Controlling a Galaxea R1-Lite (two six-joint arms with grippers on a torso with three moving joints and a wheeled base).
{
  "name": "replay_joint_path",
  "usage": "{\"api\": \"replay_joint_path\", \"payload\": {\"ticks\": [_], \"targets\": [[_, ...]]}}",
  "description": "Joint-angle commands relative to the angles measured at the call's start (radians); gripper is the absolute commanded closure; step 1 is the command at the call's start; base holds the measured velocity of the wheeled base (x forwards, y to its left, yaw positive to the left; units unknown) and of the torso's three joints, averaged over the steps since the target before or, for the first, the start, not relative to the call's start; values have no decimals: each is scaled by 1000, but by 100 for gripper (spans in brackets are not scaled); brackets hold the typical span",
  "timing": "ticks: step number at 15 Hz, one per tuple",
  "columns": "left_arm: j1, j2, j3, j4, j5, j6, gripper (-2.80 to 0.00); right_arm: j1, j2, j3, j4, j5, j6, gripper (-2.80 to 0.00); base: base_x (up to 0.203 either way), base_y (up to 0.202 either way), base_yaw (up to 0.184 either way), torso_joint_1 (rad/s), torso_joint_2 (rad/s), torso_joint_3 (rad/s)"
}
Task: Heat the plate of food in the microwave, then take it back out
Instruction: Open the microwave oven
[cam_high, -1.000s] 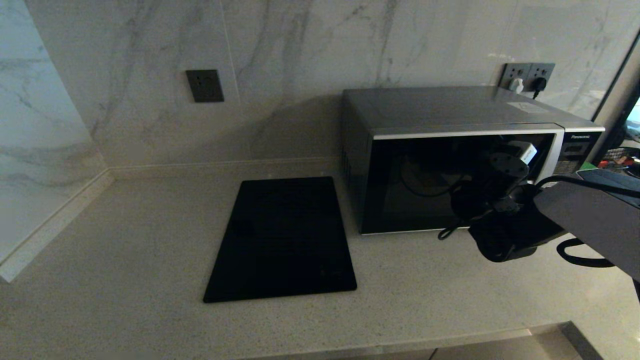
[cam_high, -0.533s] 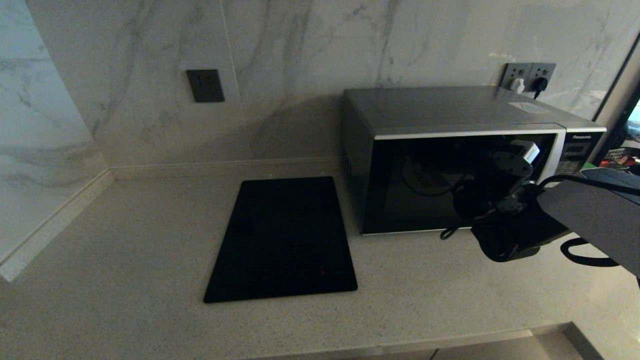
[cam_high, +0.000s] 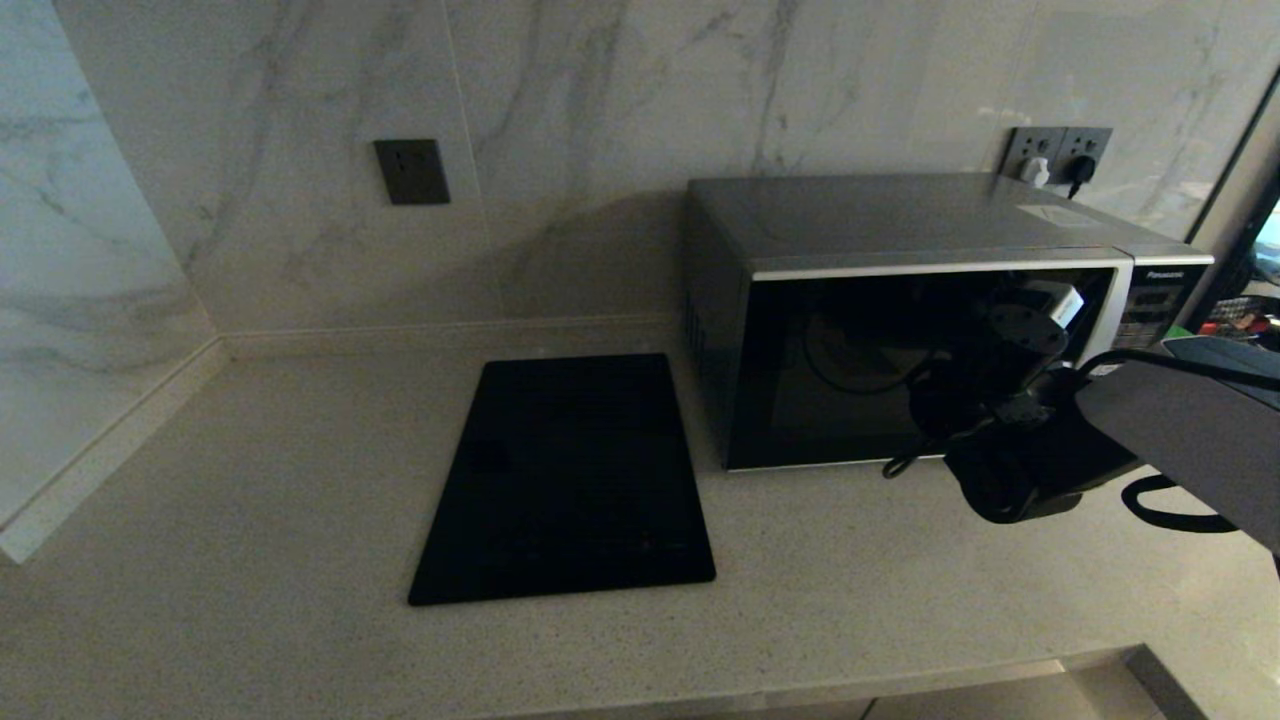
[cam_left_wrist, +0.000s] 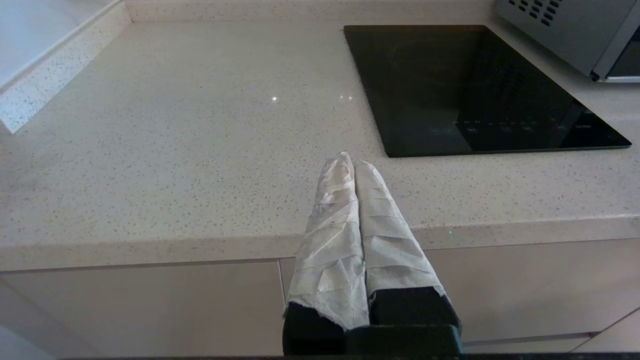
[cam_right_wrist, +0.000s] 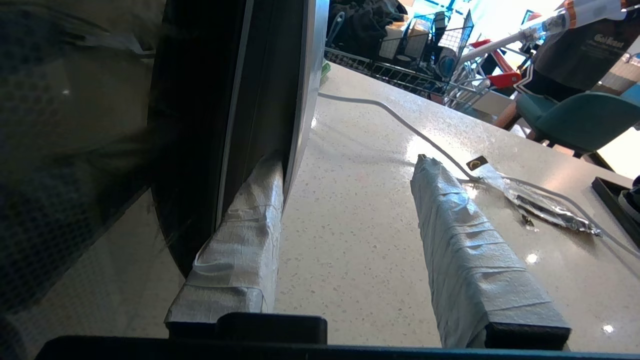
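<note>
The microwave (cam_high: 900, 220) stands at the back right of the counter with its dark glass door (cam_right_wrist: 200, 125) towards me. The plate of food is hidden from every view. My right gripper (cam_right_wrist: 345, 162) is open at the door's right edge. One wrapped finger (cam_right_wrist: 250, 215) is tucked in behind the silver trim, and the other finger (cam_right_wrist: 465, 235) stands apart over bare counter, holding nothing. In the head view a white fingertip (cam_high: 1050, 300) shows by the button panel. My left gripper (cam_left_wrist: 352, 162) is shut and empty, low at the counter's front edge.
A flat black slab (cam_high: 565, 480) lies on the counter left of the microwave. A white cable (cam_right_wrist: 400, 117) and a foil wrapper (cam_right_wrist: 545, 205) lie on the counter right of it. Wall sockets (cam_high: 1060, 150) sit behind, and a teal chair (cam_right_wrist: 575, 120) stands beyond.
My right wrist has edged a little to the right along the microwave's front. The fingers keep the same spread. The left arm has not moved.
</note>
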Motion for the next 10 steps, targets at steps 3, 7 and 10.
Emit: {"api": "replay_joint_path", "payload": {"ticks": [3, 7, 10], "targets": [[0, 0, 0, 0, 1, 0, 0, -7, -11, 32, -14, -9, -4, 0, 0, 0, 0, 0, 0, 0], [0, 0, 0, 0, 0, 0, 0, -8, -41, 78, -14, -9, -4, 0, 0, 0, 0, 0, 0, 0], [0, 0, 0, 0, 0, 0, 0, -8, -74, 113, -14, -9, -4, 0, 0, 0, 0, 0, 0, 0]]}}
